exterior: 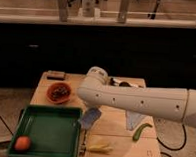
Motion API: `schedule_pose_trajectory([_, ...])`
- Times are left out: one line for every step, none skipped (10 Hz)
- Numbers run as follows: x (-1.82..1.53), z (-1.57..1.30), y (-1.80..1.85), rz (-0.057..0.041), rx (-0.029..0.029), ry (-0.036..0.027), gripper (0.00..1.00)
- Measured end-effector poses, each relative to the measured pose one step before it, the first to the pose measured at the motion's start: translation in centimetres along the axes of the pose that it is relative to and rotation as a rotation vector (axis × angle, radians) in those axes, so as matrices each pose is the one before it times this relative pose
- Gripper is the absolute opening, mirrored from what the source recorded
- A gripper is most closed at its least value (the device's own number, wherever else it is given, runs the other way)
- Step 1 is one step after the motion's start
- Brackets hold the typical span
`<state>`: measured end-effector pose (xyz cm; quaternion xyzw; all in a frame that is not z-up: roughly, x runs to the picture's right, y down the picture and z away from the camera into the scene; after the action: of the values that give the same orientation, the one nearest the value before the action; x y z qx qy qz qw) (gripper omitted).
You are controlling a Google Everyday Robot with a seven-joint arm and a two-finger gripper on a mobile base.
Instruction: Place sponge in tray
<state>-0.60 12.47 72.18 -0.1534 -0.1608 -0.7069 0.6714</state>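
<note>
Reaching in from 3 o'clock across wooden table (118, 153) w/ white arm (140, 101). At arm's tip, pointing down, approx. table centre: gripper (92, 111), mostly hidden by wrist, clenched on sponge (90, 118). Gripped by upper end, hanging tilted, lower corner twd 7 o'clock. Sponge pos.: right at 3 o'clock rim of tray (52, 109), near its back right corner; can't tell whether touching rim or tabletop. Not inside tray yet.

Tray at table's 8 o'clock, w/ round orange fruit (22, 143) in its 7 o'clock corner. At 12 o'clock from tray, just beside rim: reddish-brown bowl (58, 92) w/ dark bits inside. At 12 o'clock from bowl, near table's back edge: small brown block (55, 75). At 5 o'clock from sponge: yellow item (100, 145), poss. banana, just beside tray's right rim. At 3 o'clock from sponge: grey-blue cloth patch (134, 120), partly under arm, & green pepper (142, 131) at its right edge.
</note>
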Motion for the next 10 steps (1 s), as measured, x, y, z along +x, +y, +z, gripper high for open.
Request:
schedule_pose_trajectory([0.153,-0.060,-0.589,-0.01248,0.00343,0.00230,0.01])
schedule_pose_trajectory([0.207,-0.044,-0.601,-0.01234,0.00420,0.00136,0.01])
schedule_pose_trajectory([0.184,-0.052,-0.264,-0.00737,0.00105,0.00089,0.01])
schedule_pose_trajectory([0.222,-0.100,-0.436,-0.01420,0.00042,0.00060,0.01])
schedule_pose_trajectory([0.219,-0.106,-0.630,-0.01717,0.00444,0.00141,0.01])
schedule_pose_trajectory([0.159,-0.118,-0.622,-0.01235,0.00276,0.00135,0.01])
schedule_pose_trajectory([0.149,-0.075,-0.741,-0.01661,0.00344,0.00069,0.01])
schedule_pose_trajectory([0.099,-0.054,-0.446,-0.01326,0.00192,-0.00025,0.01])
schedule_pose_trajectory([0.101,-0.044,-0.213,-0.00834,0.00119,0.00078,0.01])
schedule_pose_trajectory([0.130,-0.053,-0.204,-0.00919,0.00132,0.00053,0.01])
